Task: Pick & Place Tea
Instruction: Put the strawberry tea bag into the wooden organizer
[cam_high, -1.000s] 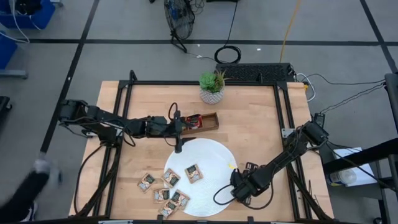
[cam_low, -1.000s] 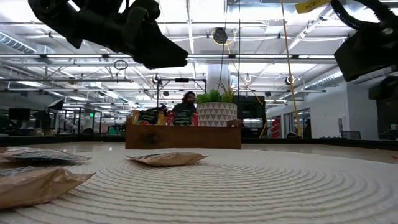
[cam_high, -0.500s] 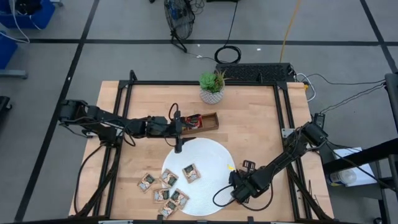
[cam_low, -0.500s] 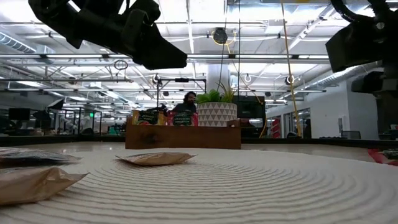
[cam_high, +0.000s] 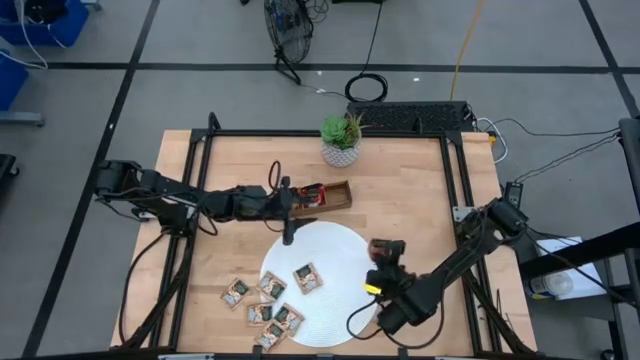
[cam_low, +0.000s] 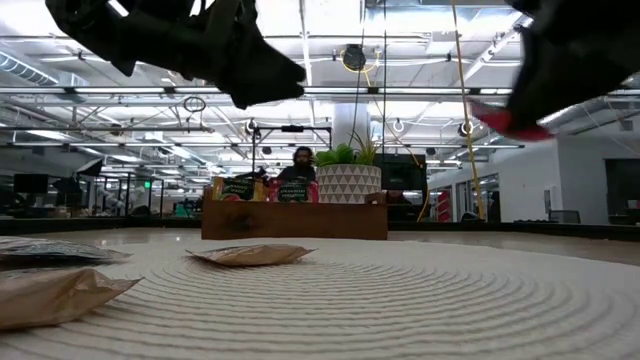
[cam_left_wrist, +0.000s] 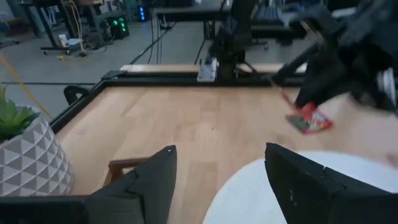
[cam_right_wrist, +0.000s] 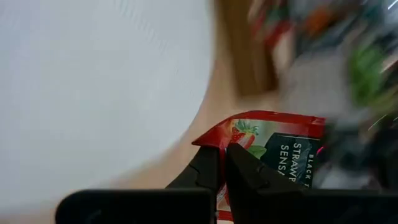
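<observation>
Red foil is pinched at one edge by the right gripper (cam_right_wrist: 222, 163): a red tea sachet (cam_right_wrist: 273, 146) is clamped between its closed fingers and held off the table by the white plate (cam_high: 335, 245). Tan sachets (cam_high: 308, 277) are spread over the plate's near-left part. The left gripper (cam_left_wrist: 219, 180) is kept spread and empty beside the wooden tray (cam_high: 335, 195), which seems to hold more sachets.

A large white round plate (cam_high: 335, 250) lies on the near middle of the wooden table (cam_high: 410, 190). Just beyond its far edge sits a brown wooden tray (cam_high: 335, 196), and farther back stands a potted green plant (cam_high: 341, 139).
</observation>
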